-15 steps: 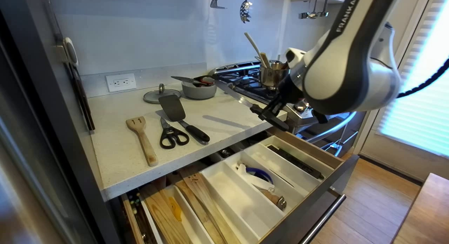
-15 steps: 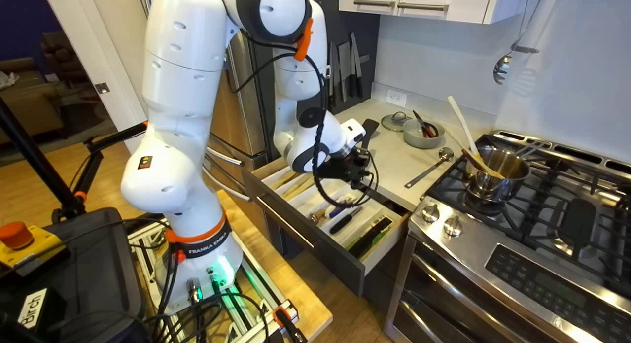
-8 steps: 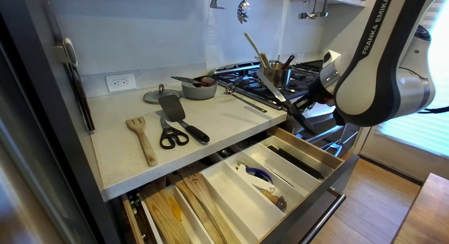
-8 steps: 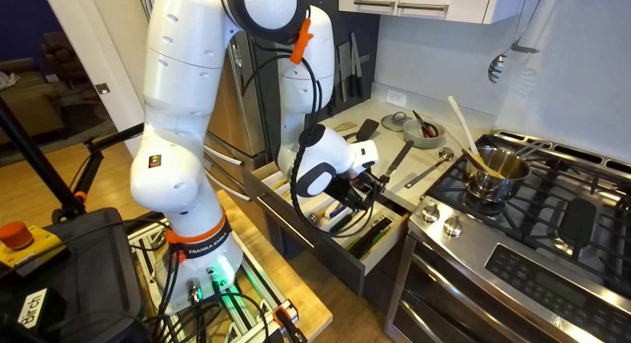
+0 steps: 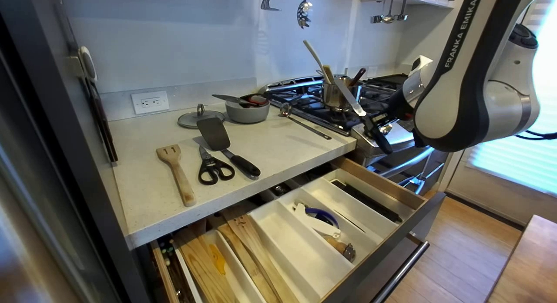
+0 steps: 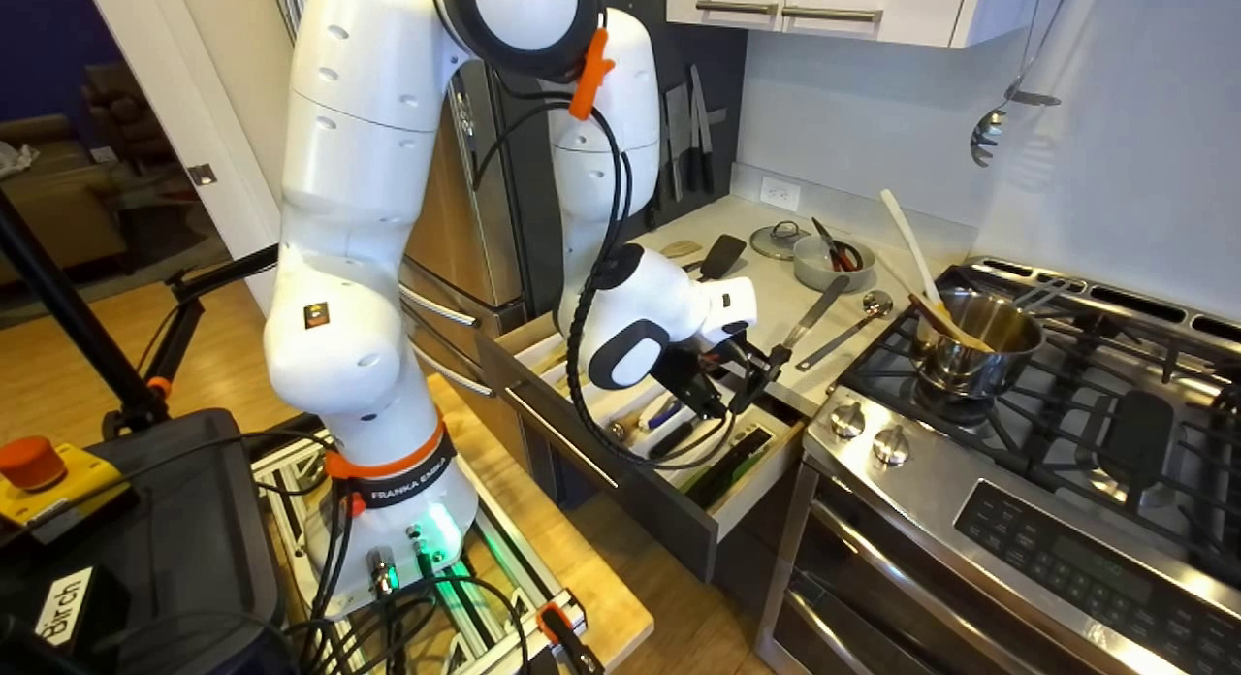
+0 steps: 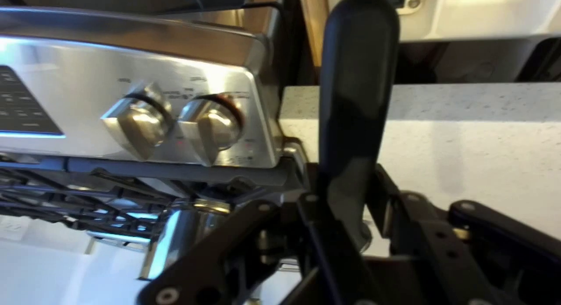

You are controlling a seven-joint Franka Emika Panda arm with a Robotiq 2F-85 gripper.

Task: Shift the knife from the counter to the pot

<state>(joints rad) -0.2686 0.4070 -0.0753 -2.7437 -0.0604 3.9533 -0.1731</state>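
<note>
Above the counter (image 5: pixel 270 142) near the stove (image 6: pixel 921 486), gripper (image 7: pixel 346 189) clamped firmly on the knife (image 5: pixel 355 103) by its handle (image 7: pixel 358 86), apart from the pot (image 6: pixel 970 372). Pick-up judged done; carry and release remained.

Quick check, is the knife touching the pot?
Apart. An exterior view shows the gap plainly: the knife ends short of the pot, with counter visible between them.

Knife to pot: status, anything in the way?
Gripper closed on knife. Held aloft, not yet in pot. Utensil handles jutting from pot may crowd entry.
</note>
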